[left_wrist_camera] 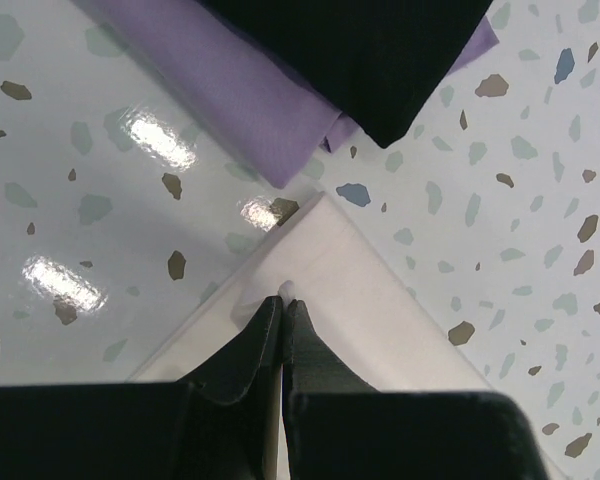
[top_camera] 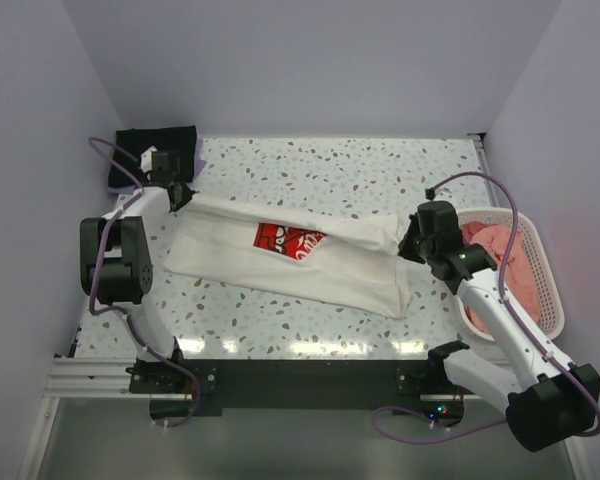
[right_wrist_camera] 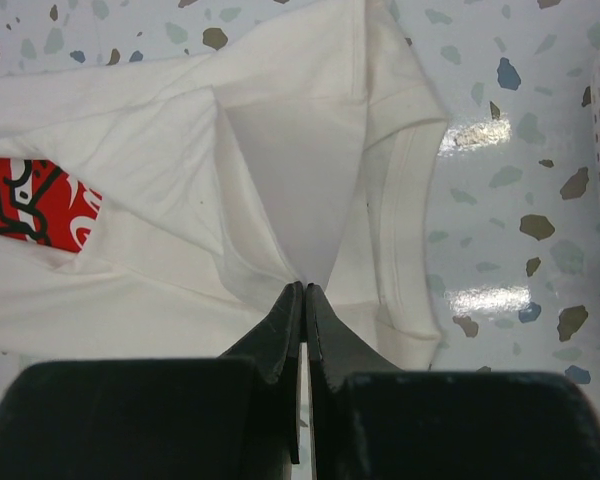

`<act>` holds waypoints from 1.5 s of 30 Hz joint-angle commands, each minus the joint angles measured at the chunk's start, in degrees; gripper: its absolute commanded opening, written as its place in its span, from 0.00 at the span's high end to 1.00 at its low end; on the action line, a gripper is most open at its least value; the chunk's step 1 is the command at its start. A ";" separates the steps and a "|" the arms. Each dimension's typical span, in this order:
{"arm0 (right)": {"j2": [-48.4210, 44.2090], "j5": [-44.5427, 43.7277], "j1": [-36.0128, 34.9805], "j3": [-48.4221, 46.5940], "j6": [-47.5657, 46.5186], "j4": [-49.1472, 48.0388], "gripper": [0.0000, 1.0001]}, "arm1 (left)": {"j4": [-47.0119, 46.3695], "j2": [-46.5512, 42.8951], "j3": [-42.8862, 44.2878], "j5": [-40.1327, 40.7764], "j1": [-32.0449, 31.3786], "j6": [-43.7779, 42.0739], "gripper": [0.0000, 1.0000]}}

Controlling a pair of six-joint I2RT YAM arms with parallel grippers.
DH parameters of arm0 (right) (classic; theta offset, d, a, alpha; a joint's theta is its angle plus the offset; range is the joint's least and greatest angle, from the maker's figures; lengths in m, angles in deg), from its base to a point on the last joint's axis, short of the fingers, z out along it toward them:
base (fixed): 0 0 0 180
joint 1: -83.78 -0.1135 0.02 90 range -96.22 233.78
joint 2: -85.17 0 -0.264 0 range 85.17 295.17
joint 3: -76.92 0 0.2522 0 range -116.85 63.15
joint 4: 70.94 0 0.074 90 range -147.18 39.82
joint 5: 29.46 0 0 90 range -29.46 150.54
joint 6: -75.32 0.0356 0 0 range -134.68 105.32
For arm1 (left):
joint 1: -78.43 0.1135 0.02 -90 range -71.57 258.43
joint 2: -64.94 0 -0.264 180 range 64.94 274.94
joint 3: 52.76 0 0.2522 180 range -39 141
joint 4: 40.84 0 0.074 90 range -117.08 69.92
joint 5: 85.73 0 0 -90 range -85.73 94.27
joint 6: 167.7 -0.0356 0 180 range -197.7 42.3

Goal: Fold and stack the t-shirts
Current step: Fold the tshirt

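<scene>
Reading from the near edge: both arm bases (top_camera: pixel 170 375) bolted at the bench (top_camera: pixel 360 170) front, left arm reaching up the left side, right arm angled in from the right; cream-white t-shirt (top_camera: pixel 280 265) lies mid-bench as a long band running from far left to nearer right, red print (top_camera: pixel 288 240) facing up, its right part tucked under a fold of cloth in the right wrist view; right claw (right_wrist_camera: pixel 303 288) closed, fingers pinched on a raised fold at the shirt's right end, just beside a ribbed hem; white slatted basket (top_camera: pixel 545 290) stands at the right edge of the bench, near that claw, with the salmon-pink t-shirt (top_camera: pixel 490 245) bunched inside it; left claw (left_wrist_camera: pixel 285 300) closed on the far-left corner of the same cream-white shirt, cloth lifted off the bench at the tips; beyond it, a narrow strip of bare bench, then the folded stack in the far-left corner: black t-shirt (left_wrist_camera: pixel 380 50) on top of the lavender t-shirt (left_wrist_camera: pixel 240 90), lavender showing past the black at the edges; stack not touching the cream-white shirt.
</scene>
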 commanded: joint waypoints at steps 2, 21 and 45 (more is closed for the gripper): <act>-2.56 0.13 0.16 0.33 0.74 1.41 1.00 | -2.72 -4.02 -1.13 0.52 1.60 1.40 1.00; -7.48 11.03 0.07 11.74 3.03 -1.39 0.95 | -4.82 -6.04 -7.37 -4.22 3.10 4.30 0.96; 18.25 11.29 0.07 2.27 1.62 -25.20 0.48 | 1.14 -25.28 -14.75 -16.17 -1.99 -0.08 0.64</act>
